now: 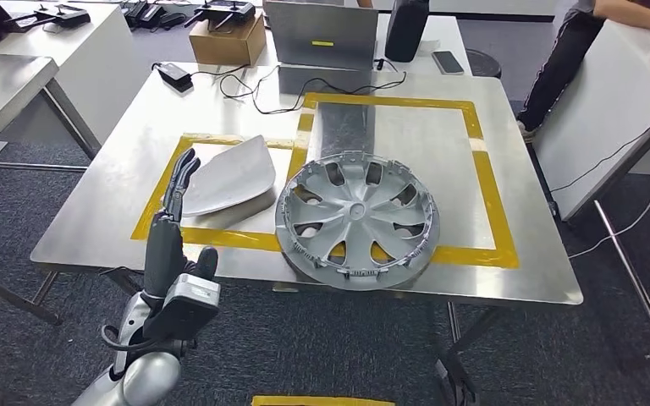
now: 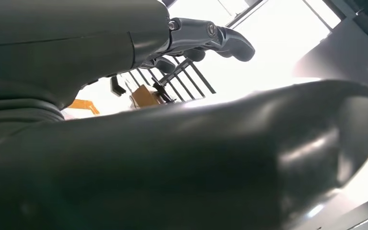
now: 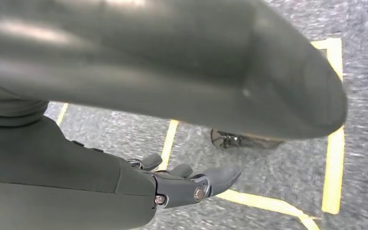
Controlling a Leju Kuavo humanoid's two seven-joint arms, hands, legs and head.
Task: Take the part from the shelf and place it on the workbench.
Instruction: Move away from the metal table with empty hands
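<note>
The desk (image 1: 135,169) stands just ahead of the raised left hand (image 1: 173,241), its steel top marked with yellow tape (image 1: 495,211). The wheel cover (image 1: 357,218) lies flat on it, ahead and to the right of that hand, straddling the tape at the near edge. The curved grey panel (image 1: 224,176) rests just beyond the left hand's fingertips, apart from them. That hand is empty, fingers close together and slightly curled. The right hand (image 3: 182,184) hangs over the carpet (image 3: 278,167), holding nothing, fingers loosely extended. A person's leg (image 1: 559,68) stands far off beside another desk. Judging by this, the placing looks done; the next move is probably drawing the left arm back clear of the panel.
</note>
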